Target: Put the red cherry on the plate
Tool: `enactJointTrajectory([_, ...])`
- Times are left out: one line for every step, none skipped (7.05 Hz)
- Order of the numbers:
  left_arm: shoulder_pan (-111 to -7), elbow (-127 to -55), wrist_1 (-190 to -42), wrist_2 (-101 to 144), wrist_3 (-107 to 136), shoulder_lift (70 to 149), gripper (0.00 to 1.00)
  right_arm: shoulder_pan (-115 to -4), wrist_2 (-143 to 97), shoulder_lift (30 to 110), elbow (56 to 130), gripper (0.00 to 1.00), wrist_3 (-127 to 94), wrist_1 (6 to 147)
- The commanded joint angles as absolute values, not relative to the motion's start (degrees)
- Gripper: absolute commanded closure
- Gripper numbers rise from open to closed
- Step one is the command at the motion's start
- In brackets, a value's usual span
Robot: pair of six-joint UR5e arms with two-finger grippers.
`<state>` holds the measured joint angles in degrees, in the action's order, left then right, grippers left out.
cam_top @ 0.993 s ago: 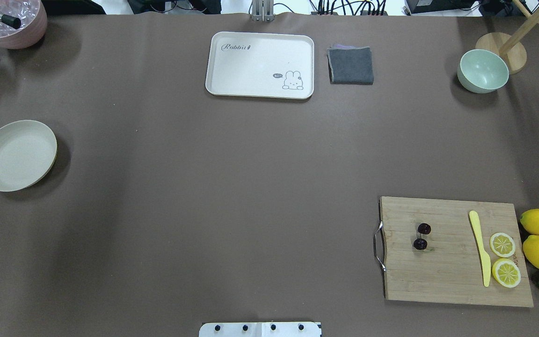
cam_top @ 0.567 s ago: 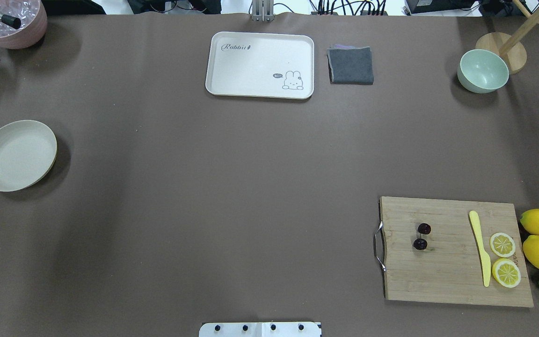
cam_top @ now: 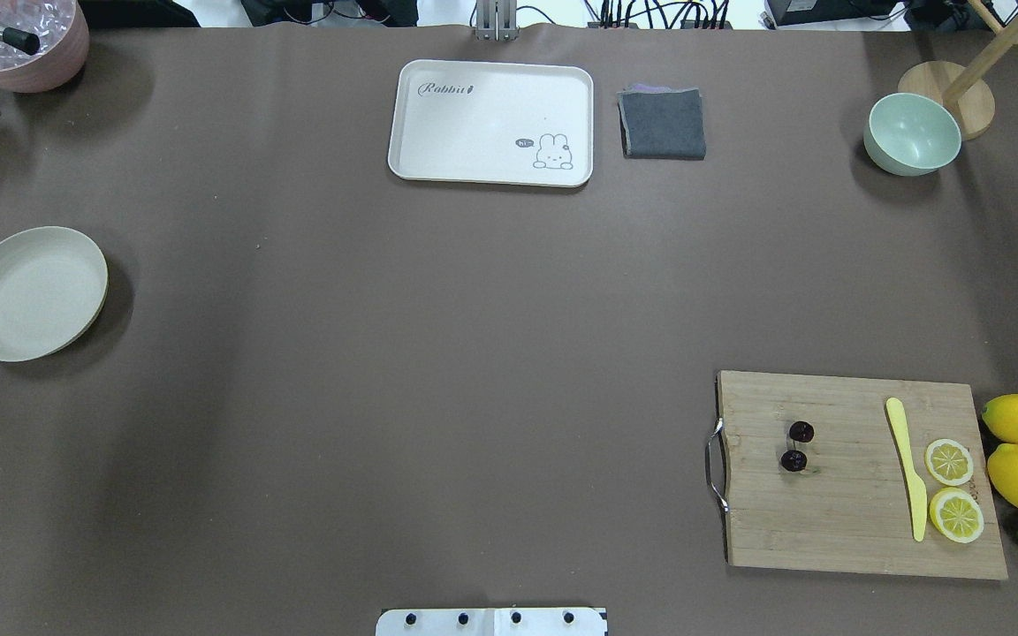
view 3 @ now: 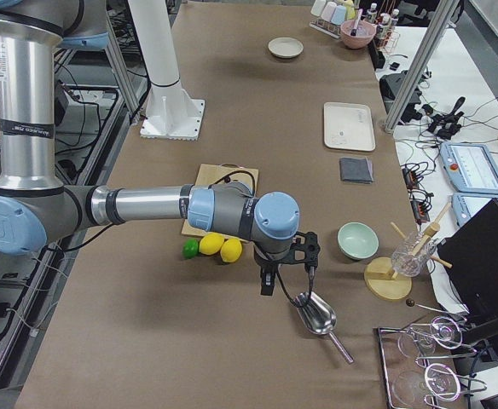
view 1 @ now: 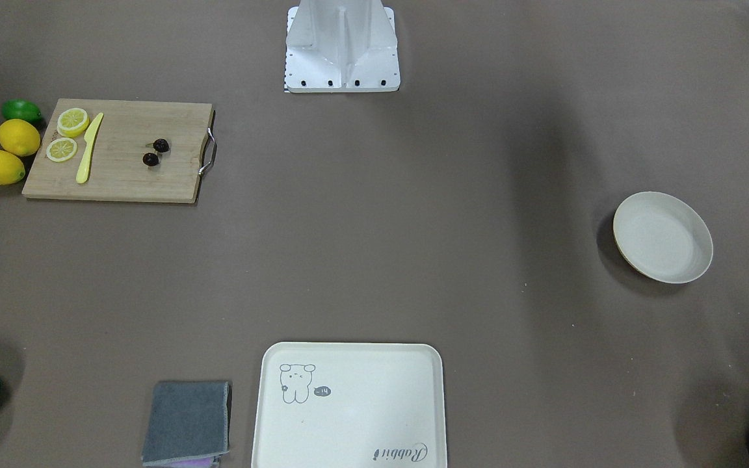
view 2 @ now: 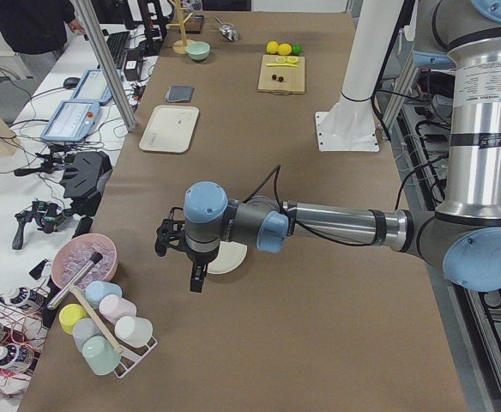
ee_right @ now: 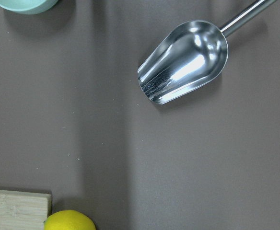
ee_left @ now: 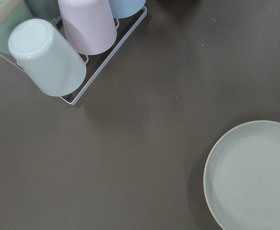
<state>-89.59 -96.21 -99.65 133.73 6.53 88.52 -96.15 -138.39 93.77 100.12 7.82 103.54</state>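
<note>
Red cherry (cam_top: 797, 446): on cutting board (cam_top: 854, 530), near handle end, pair aligned across board. Plate (cam_top: 32, 294): well apart, beyond handle end. Right gripper (view 3: 268, 283): nearer, past lemon end. Left gripper (view 2: 196, 278): well apart. Finger states: cannot tell.

- The left arm (view 2: 336, 225) reached out level above the tabletop's (view 2: 319, 335) left end, with the left gripper (view 2: 196, 276) pointing down, its jaw state unclear.
- The right arm (view 3: 147, 204) reached level above the right end, with the right gripper (view 3: 269, 279) pointing down, equally unclear.
</note>
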Motion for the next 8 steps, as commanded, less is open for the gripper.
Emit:
enactJointTrajectory([-89.6,-96.2,-99.7,133.8,6.5,88.5,0.02,-96.2,-138.3,93.8,100.1,0.0,7.8,103.5])
enactJointTrajectory([-89.6,-96.1,-99.6,133.7,6.5,88.5,0.02,-96.2,-138.4,93.8,100.1,0.0,7.8,103.5])
enactJointTrajectory([-89.5,-96.0,-99.6,133.7,6.5,88.5,0.02,-96.2,-138.3,93.8,100.1,0.0,7.8,103.5])
enactJointTrajectory([-89.5,-96.0,-99.6,133.7,6.5,88.5,0.02,-96.3,-138.4,93.9,100.1,0.0,7.8,103.5])
enactJointTrajectory([-89.5,-96.0,-99.6,133.7,6.5,88.5,0.02,-96.7,-138.4,93.9,100.1,0.0,7.8,103.5])
enactJointTrajectory([-89.5,-96.0,-99.6,133.7,6.5,88.5,0.02,-96.8,-138.4,94.1,100.2,0.0,7.7,103.5])
enactJointTrajectory([-89.5,-96.0,-99.6,133.7,6.5,88.5,0.02,-96.8,-138.4,94.1,100.2,0.0,7.6,103.5])
enactJointTrajectory([-89.5,-96.1,-99.6,133.7,6.6,88.5,0.02,-96.8,-138.4,94.1,100.2,0.0,7.6,103.5])
